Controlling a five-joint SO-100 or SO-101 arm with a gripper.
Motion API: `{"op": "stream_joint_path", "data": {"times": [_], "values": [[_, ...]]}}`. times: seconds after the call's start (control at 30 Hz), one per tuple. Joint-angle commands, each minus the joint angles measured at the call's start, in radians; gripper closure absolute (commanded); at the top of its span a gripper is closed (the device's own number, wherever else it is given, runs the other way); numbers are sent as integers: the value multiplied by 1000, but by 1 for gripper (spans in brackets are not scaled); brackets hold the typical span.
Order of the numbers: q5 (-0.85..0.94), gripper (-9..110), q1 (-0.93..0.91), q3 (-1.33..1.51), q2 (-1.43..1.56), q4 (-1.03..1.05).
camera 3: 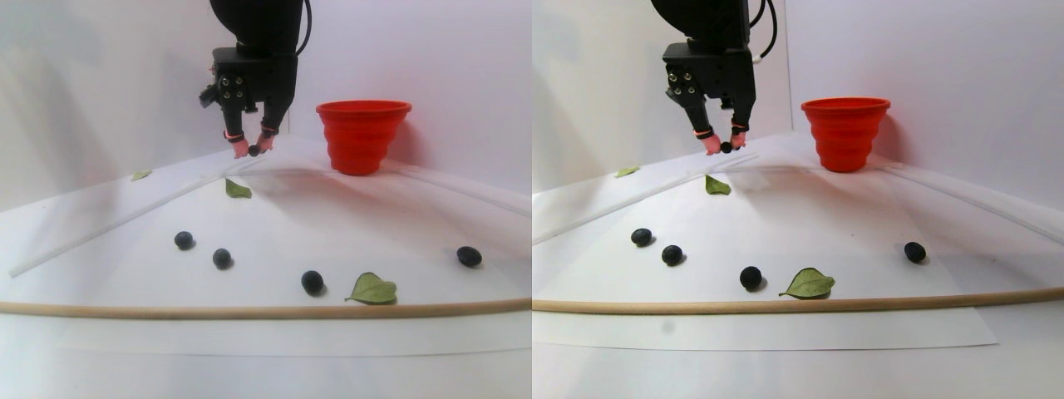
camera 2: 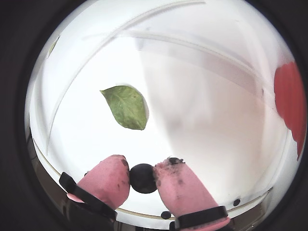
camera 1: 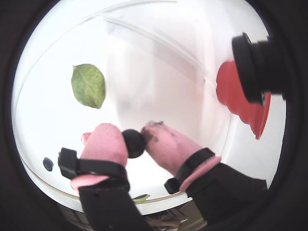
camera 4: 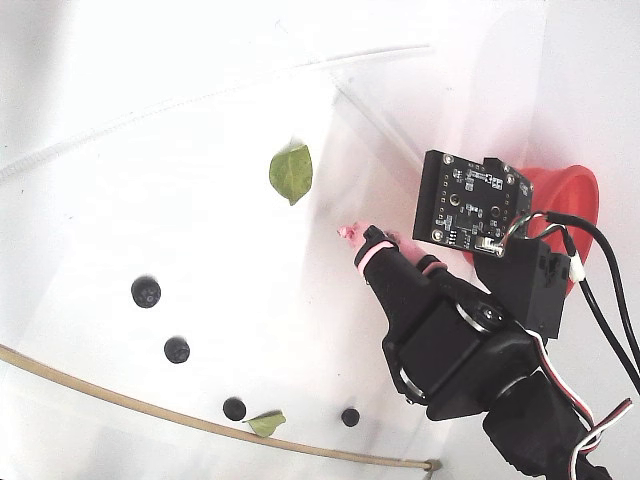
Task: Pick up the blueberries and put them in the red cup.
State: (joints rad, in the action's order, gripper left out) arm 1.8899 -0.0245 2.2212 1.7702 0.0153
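Note:
My gripper [camera 1: 135, 139] is shut on one blueberry [camera 1: 134, 143], pinched between its pink fingertips [camera 2: 111, 179]; the other wrist view shows the same dark berry [camera 2: 143, 178]. In the stereo pair view the gripper [camera 3: 253, 150] hangs above the table, left of the red cup [camera 3: 362, 137] and about level with its lower half. The red cup [camera 4: 578, 195] stands at the back by the wall and is partly hidden by the arm in the fixed view. Several more blueberries [camera 3: 222, 258] lie on the white sheet near the front.
Green leaves lie on the sheet: one below the gripper [camera 3: 238, 189], one near the front [camera 3: 372, 289], a small one far left [camera 3: 141, 174]. A thin wooden rod [camera 3: 249, 310] runs along the front. A black camera body [camera 1: 260, 67] covers part of the cup.

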Motion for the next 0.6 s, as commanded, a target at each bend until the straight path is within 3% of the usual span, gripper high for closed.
{"op": "stream_joint_path", "data": {"times": [0.0, 0.57], "values": [[0, 92, -8, -2, 130, 18], [-26, 92, -81, 8, 268, 81]]}}
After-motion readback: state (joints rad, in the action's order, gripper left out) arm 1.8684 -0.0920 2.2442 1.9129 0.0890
